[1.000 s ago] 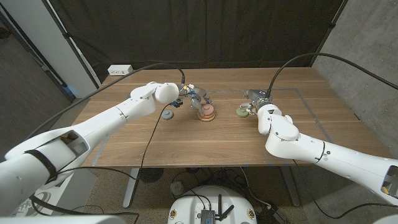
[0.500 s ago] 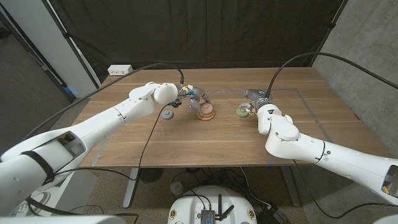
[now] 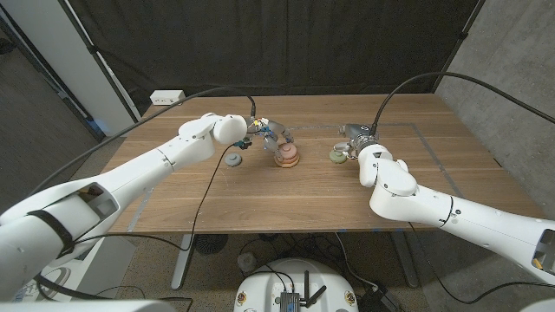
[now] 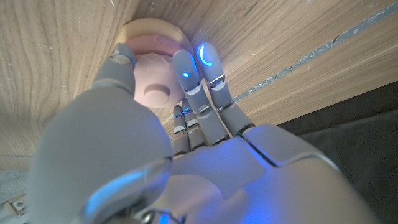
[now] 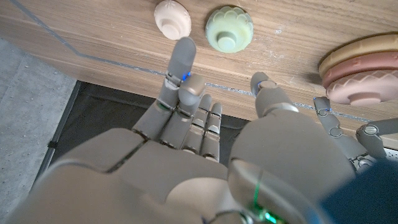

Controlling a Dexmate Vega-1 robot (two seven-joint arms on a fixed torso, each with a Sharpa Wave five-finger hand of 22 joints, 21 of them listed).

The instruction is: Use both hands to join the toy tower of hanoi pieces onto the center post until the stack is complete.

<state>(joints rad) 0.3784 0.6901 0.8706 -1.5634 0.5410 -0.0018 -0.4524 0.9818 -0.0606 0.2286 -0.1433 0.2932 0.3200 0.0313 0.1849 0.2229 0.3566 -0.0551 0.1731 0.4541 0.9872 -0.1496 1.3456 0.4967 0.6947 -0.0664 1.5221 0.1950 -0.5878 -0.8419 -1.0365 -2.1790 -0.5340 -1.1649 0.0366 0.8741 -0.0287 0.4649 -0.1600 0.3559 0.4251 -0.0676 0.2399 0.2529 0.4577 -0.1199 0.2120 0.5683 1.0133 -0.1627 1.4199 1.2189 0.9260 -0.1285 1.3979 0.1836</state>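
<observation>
from the head view, my left hand (image 3: 264, 134) reaches over the middle of the wooden table (image 3: 260, 195), its fingers spread around the stack (image 3: 287, 154) of pink and tan rings at the centre. a small grey piece (image 3: 232, 159) lies on the table just beside my left forearm, apart from the stack. my right hand (image 3: 357, 139) sits on the other side, close to a pale green piece (image 3: 336, 155); from here i cannot tell whether it touches the piece. a white power strip (image 3: 167, 97) lies at the far left corner of the table.

in the left wrist view, my left hand (image 4: 186, 99) is open, fingers (image 4: 184, 68) stretched alongside the pink ring (image 4: 155, 78) that tops the tan base ring (image 4: 149, 28). my thumb (image 4: 118, 68) lies on the other side of the pink ring. i cannot tell if i actually press it.

in the right wrist view, my right hand (image 5: 205, 112) is open and holds nothing, one finger (image 5: 181, 59) raised toward the table. the pale green piece (image 5: 229, 29) and a small pink piece (image 5: 172, 18) lie side by side on the wood, apart from my fingertips. the stack (image 5: 359, 71) and my left hand (image 5: 357, 134) show at the edge.
</observation>
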